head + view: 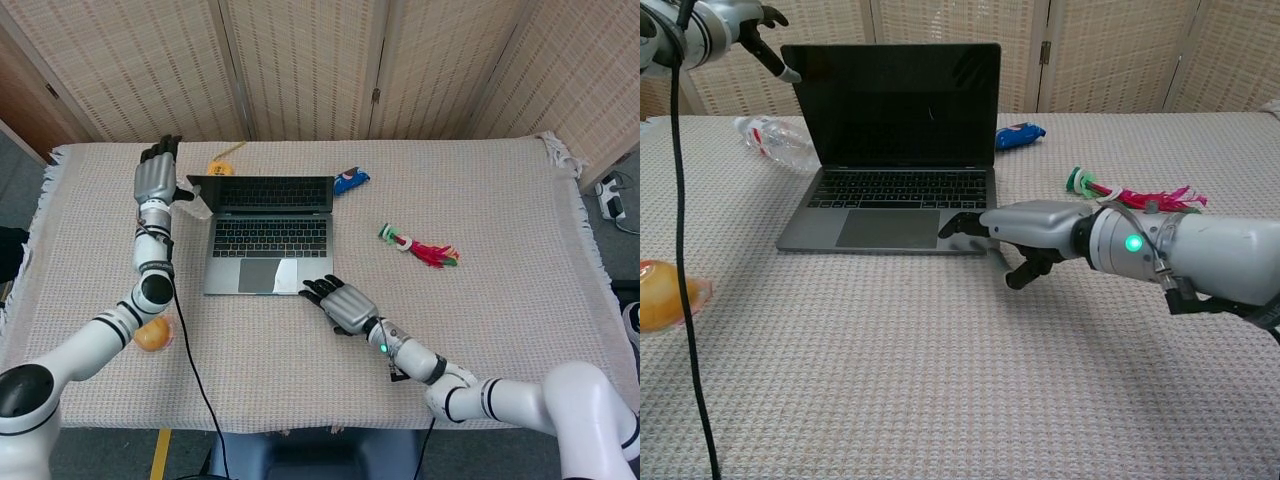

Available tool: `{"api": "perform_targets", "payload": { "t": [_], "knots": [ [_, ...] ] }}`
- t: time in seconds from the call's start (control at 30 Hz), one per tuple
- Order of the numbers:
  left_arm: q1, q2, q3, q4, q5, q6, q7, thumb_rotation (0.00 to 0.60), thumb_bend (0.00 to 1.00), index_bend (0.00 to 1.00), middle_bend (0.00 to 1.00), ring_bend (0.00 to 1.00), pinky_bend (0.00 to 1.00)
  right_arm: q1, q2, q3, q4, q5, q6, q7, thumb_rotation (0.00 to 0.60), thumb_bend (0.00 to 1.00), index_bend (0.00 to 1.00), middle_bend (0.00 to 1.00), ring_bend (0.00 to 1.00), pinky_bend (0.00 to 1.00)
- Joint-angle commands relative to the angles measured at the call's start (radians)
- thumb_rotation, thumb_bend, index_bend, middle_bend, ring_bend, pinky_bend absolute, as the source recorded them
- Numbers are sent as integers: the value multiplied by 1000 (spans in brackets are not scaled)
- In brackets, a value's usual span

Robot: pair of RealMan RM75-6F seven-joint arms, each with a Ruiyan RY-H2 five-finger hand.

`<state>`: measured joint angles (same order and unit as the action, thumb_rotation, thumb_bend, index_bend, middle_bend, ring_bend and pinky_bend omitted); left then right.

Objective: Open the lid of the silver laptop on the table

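**Q:** Where did the silver laptop (268,236) stand?

**A:** It sat left of centre on the woven tablecloth (500,200), its lid raised nearly upright and the dark screen (892,104) facing the robot, keyboard and trackpad exposed.

**Q:** And the left hand (155,178)?

**A:** It was lifted at the lid's upper left corner, fingers extended and parted. In the chest view one fingertip (790,75) lay at that corner; whether it actually touched the lid could not be told. It gripped nothing.

**Q:** The right hand (342,303)?

**A:** It was palm down just off the laptop's front right corner, fingers spread, the fingertips (958,226) just above the edge of the base. It held nothing. A green light (1132,243) glowed on its wrist.

**Q:** What else was on the table?

**A:** A clear plastic bottle (774,140) lay behind the laptop's left side, a blue packet (350,180) near its back right corner, a red-and-green feathered toy (420,247) well to the right, a small yellow item (220,167) behind the lid, and an orange object (152,337) near the left forearm. A black cable (195,370) trailed off the front edge.
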<state>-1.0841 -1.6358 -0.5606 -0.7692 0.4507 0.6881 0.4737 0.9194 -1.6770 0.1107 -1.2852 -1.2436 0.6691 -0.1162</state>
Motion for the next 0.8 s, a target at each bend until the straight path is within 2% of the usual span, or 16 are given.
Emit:
{"api": "perform_targets", "payload": {
  "t": [0.03,0.17,0.37,0.63,0.8],
  "knots": [
    [92,74,37,-126,96,50,-96,600,356,24,34,0,0,-28,18,4,-24,-21,52,26,600,924,0,0,0,0],
    [175,138,70,-261,169,98,-167,600,355,18,33,0,0,-67,59,10,-69,-51,130,56,600,923,0,0,0,0],
    [303,234,149,-473,295,202,-229,600,356,34,33,0,0,-161,191,-6,-184,-81,276,35,600,919,0,4,12,0],
    [492,304,273,-654,495,414,-333,600,357,84,33,0,0,-345,408,-79,-336,-93,469,7,600,900,0,17,58,0],
    [612,341,355,-735,611,552,-380,600,357,99,33,0,0,-476,491,-129,-367,-136,617,44,600,896,0,17,68,0]
  ]
}}
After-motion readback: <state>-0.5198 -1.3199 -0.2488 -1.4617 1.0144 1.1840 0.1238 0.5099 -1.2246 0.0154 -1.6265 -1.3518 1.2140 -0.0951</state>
